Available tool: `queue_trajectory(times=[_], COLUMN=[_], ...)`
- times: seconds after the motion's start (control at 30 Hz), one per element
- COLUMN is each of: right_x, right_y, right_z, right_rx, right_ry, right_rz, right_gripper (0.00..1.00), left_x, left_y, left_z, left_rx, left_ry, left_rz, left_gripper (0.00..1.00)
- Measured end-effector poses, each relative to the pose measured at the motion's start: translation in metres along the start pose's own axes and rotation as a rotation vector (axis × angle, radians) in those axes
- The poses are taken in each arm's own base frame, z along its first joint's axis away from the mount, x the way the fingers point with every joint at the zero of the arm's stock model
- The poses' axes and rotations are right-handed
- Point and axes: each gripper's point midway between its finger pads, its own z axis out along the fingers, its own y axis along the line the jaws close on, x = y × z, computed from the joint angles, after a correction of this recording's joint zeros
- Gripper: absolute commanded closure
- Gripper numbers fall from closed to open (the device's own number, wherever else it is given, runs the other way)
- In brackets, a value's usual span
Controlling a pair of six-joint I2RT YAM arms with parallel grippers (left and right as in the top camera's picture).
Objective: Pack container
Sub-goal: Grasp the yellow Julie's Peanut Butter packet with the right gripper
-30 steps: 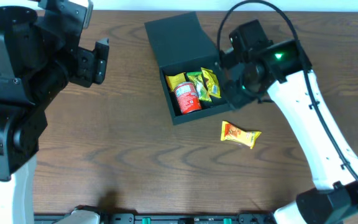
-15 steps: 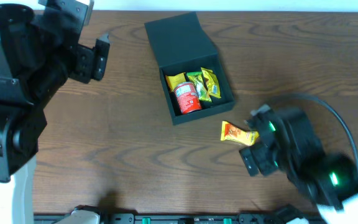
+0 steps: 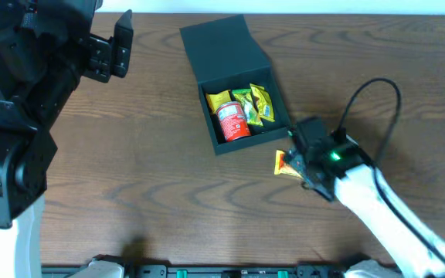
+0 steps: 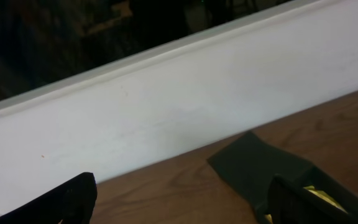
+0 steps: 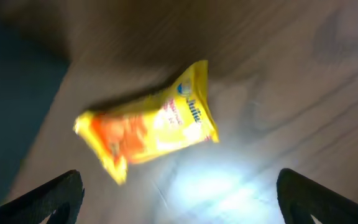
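From above, my right arm [image 3: 377,202] hides most of the packet [image 3: 282,163]; ahead of my right fingers [image 5: 48,205] it's blurred, the fingertips cut off.

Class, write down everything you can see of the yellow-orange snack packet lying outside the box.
The packet is a small sealed pouch, glossy yellow with orange print and a blue logo, slightly blurred. It lies flat on the wooden table, outside the container, close to one corner. The open right gripper hovers over it without touching.

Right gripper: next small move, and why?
Probably lower straight down, then close on the snack packet: it lies on the table outside the container, and the right gripper hangs open above it.
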Motion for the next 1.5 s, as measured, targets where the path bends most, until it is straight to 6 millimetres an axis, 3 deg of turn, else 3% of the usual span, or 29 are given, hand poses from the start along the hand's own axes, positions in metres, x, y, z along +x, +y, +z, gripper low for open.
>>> queue_trajectory(times=[0.13, 0.23, 0.33, 0.43, 0.57, 0.73, 0.93, 1.2, 1.27, 1.5], right_x=[0.016, 0.026, 0.024, 0.016, 0.005, 0.004, 0.003, 0.015, 0.018, 0.021], right_y=[0.002, 0.005, 0.022, 0.046, 0.06, 0.046, 0.025, 0.01, 0.008, 0.007], right_z=[0.026, 0.032, 0.033, 0.033, 0.036, 0.052, 0.057, 0.074, 0.078, 0.079], right_rx=[0.074, 0.089, 0.027, -0.073, -0.135, -0.051, 0.034, 0.138, 0.159, 0.17], right_ry=[0.063, 0.106, 0.12, 0.127, 0.104, 0.09, 0.08, 0.088, 0.091, 0.103], right_rz=[0.306, 0.508, 0.634, 0.715, 0.768, 0.798, 0.817, 0.796, 0.791, 0.796], right_gripper=[0.01, 0.01, 0.03, 0.12, 0.09, 0.05, 0.06, 0.09, 0.17, 0.57], left_x=[0.012, 0.023, 0.027, 0.026, 0.025, 0.021, 0.019, 0.018, 0.018, 0.018], left_y=[-0.003, -0.006, -0.007, -0.007, -0.008, -0.012, -0.014, -0.014, -0.014, -0.014], left_z=[0.0, -0.001, -0.002, -0.002, -0.005, -0.011, -0.017, -0.018, -0.019, -0.019], left_rx=[0.012, 0.024, 0.028, 0.027, 0.032, 0.058, 0.067, 0.07, 0.07, 0.07], left_ry=[0.047, 0.093, 0.109, 0.106, 0.1, 0.081, 0.066, 0.061, 0.061, 0.061], left_rz=[-0.001, -0.002, -0.002, -0.002, -0.002, -0.004, -0.004, -0.008, -0.008, -0.008], left_gripper=[0.11, 0.11, 0.11, 0.11, 0.11, 0.11, 0.11, 0.11, 0.11, 0.11])
